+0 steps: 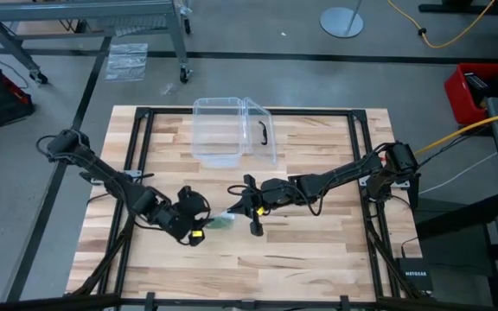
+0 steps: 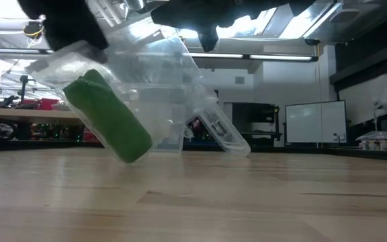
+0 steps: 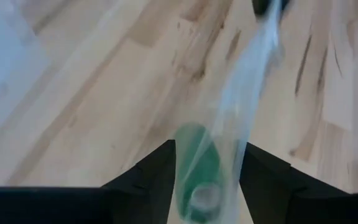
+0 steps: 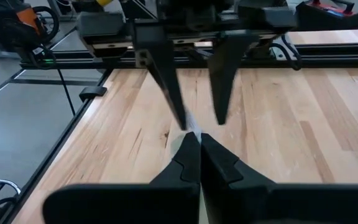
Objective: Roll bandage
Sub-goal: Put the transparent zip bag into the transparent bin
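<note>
The green bandage [image 2: 109, 117] is a stubby roll inside a crinkly clear plastic wrapper [image 2: 160, 74], held tilted above the table. In the high view the bandage [image 1: 221, 224] shows between my two grippers, near the table's middle front. My left gripper [image 1: 204, 226] is closing on the wrapped roll. My right gripper [image 1: 239, 206] is shut on the wrapper's other end [image 1: 231, 212]. The left wrist view shows the roll [image 3: 197, 168] between my left fingers, with the wrapper [image 3: 253, 74] running away to the right gripper. My left gripper is closing around the wrapped roll with its two fingers [image 3: 157, 168], one on each side, with the roll [image 3: 194, 155] lying along them. The roll hangs tilted, its lower end [image 2: 134, 151] clear of the table. My right gripper pinches the wrapper's thin free end [image 4: 190, 127] between its shut fingertips [image 4: 191, 146], reaching from the table's right side. The wrapper runs stretched from there to the roll, off the table.
A clear plastic box [image 1: 232, 130] with a black handle [image 1: 264, 131] stands at the table's far middle; it shows behind the roll in the low view [image 2: 213, 131]. Black frame rails [image 1: 137, 147] run along the table's left and right sides. Bare wood lies near the front edge.
</note>
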`<state>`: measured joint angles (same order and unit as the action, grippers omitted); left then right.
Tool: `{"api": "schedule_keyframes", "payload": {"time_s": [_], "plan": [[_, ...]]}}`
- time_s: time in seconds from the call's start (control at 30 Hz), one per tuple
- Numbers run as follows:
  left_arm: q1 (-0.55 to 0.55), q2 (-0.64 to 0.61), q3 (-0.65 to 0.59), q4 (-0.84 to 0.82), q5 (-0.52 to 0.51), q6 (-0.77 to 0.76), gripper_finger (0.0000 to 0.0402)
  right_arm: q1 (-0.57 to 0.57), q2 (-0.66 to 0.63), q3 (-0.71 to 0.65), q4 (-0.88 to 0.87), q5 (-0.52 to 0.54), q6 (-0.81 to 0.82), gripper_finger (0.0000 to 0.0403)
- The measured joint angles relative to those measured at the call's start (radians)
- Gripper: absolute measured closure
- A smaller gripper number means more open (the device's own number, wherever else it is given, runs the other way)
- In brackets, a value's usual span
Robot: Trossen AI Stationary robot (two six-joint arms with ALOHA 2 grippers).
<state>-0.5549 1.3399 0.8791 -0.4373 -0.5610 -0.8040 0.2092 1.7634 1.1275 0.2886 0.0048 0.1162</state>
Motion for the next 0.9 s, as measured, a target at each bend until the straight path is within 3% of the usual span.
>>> {"api": "schedule_keyframes", "payload": {"time_s": [0.4,0.6,0.77,0.9], "plan": [[0.112,0.0,0.001,0.094,0.007,0.214,0.0302,0.0,0.002,-0.001,0.051,-0.053,0.0,0.0403],[0.134,0.0,0.002,0.094,0.039,0.237,0.0337,0.0,0.002,-0.002,0.148,-0.076,-0.008,0.0403],[0.129,0.0,0.002,0.091,0.041,0.245,0.039,0.0,0.002,-0.002,0.164,-0.076,-0.016,0.0403],[0.125,0.0,0.002,0.091,0.041,0.266,0.0397,0.0,0.002,-0.002,0.164,-0.076,-0.016,0.0403]]}}
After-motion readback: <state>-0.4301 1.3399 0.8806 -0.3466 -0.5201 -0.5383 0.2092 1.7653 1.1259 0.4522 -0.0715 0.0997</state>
